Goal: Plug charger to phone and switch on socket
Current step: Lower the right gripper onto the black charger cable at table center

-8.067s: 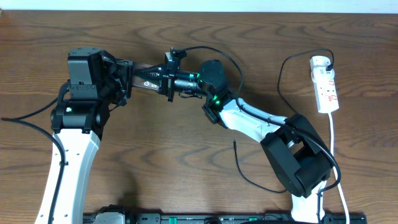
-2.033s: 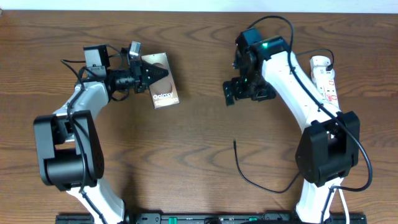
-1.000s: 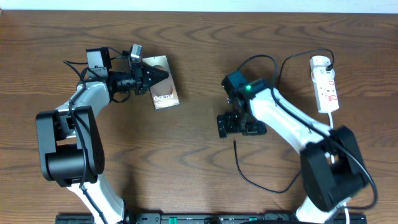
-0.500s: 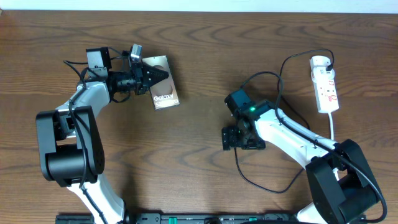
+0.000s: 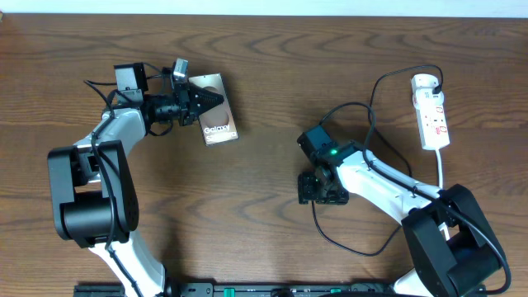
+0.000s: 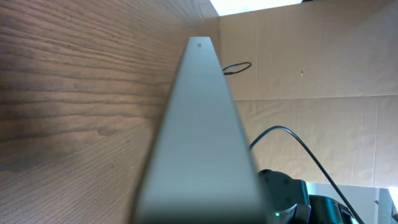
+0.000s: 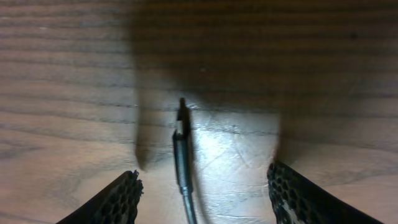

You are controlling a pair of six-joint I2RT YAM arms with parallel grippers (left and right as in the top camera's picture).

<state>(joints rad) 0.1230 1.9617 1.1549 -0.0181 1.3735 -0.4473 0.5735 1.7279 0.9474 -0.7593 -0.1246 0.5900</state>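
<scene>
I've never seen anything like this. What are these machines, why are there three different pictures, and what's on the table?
They are two robot arms, each ending in a two-finger gripper. One picture looks down from above the wooden table; the other two come from small cameras on the wrists. The left gripper is shut on the phone, whose edge fills its wrist view. The right gripper hangs open over the tip of the charger, holding nothing. The socket, a white power strip, lies at the far right.
</scene>
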